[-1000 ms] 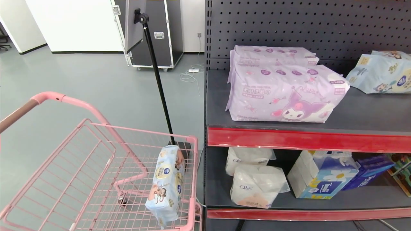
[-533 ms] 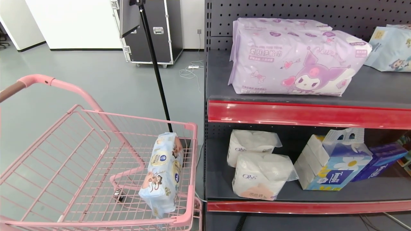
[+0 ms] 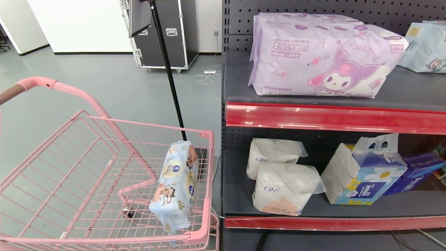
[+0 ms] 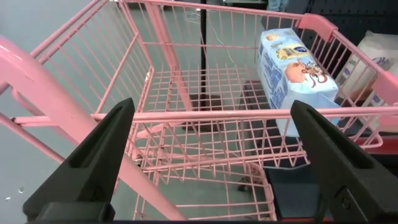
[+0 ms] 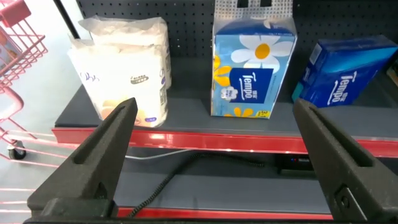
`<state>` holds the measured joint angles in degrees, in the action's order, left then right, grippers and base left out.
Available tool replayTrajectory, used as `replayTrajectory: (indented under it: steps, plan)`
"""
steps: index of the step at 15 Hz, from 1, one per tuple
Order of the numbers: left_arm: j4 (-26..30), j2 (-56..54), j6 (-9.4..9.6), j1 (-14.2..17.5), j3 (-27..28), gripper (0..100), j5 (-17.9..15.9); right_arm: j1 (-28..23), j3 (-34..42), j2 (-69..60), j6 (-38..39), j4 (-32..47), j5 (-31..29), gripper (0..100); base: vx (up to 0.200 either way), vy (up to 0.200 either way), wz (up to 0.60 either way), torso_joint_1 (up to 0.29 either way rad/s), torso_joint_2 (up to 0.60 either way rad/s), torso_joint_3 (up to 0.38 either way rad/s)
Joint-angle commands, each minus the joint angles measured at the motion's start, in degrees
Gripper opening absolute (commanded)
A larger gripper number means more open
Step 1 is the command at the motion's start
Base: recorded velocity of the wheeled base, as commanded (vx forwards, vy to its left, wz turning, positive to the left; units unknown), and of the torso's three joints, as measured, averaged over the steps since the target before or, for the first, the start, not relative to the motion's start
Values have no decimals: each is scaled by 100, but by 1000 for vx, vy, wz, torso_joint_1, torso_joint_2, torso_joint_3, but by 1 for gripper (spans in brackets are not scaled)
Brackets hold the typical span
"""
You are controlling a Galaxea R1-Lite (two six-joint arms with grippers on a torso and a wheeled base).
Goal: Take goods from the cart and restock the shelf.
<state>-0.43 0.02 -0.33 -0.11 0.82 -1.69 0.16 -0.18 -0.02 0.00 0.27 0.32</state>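
1. Here, the pink wire shopping cart (image 3: 208,134) (image 4: 205,116) stands on the grey floor just beside the left end of the dark grey metal shelf with red front strips (image 3: 331,116) (image 5: 186,109).
2. The light-blue plastic pack of tissues with cartoon print (image 3: 176,186) (image 4: 289,71) stands on edge inside the cart. It leans on the wire wall nearest the shelf, toward the cart's far corner.
3. The left gripper (image 4: 208,162) is outside the cart, facing its near side, well apart from the blue pack. Its fingers (image 4: 102,158) are spread wide and hold nothing.
4. The right gripper (image 5: 211,155) faces the front edge of the lower board. Its fingers (image 5: 99,158) are spread wide too, with nothing between them.
5. On the upper board, a large purple plastic pack with a cartoon figure (image 3: 320,55) lies at the left end, close to the front edge. A second light-blue printed pack (image 3: 427,48) lies toward the right end.
6. On the lower board, two white plastic-wrapped packs of paper rolls (image 3: 284,188) (image 5: 124,68) sit at the left end, one behind the other.
7. Next along stands a blue and white tissue pack with a daisy on it (image 3: 366,177) (image 5: 252,62). A dark blue pack (image 3: 414,170) (image 5: 348,71) lies just beside it, toward the right end.
8. A thin black stand pole (image 3: 169,69) rises from the floor behind the cart's far rim.
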Motion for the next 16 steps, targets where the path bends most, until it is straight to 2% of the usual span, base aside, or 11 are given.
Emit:
replayTrajectory:
  steps: [1,2,3,4,5,6,8,10,11,13,16]
  plan:
    - [-1,1764,-758,-121,1817,100,29,2,1,2,0,0,3,100,0,0,0,0,0,0]
    - [-10,3153,-1435,-138,3276,100,-24,2,1,2,0,0,3,100,0,0,0,0,0,0]
    - [51,3970,-1373,-147,3988,100,-50,2,1,2,0,0,3,100,0,0,0,0,0,0]
    - [51,4629,-1048,-253,4286,100,-208,2,1,2,0,0,3,100,0,0,0,0,0,0]
    - [69,5060,-670,-393,4330,100,-323,2,1,2,0,0,3,100,0,0,0,0,0,0]
    - [69,5631,-468,-508,4313,100,-367,2,1,2,0,0,3,100,0,0,0,0,0,0]
    - [166,6211,-450,-1017,4339,100,-349,2,1,2,0,0,3,100,0,0,0,0,0,0]
    - [684,6958,-450,-1958,4568,100,-261,2,1,2,0,0,3,100,0,0,0,0,0,0]
    - [904,7292,-450,-2151,4656,100,-182,2,1,2,0,0,3,100,0,0,0,0,0,0]
    - [939,8057,-459,-2265,4911,100,73,2,1,2,0,0,3,100,0,0,0,0,0,0]
    - [1089,8769,-477,-2380,5324,100,205,2,1,2,0,0,3,100,0,0,0,0,0,0]
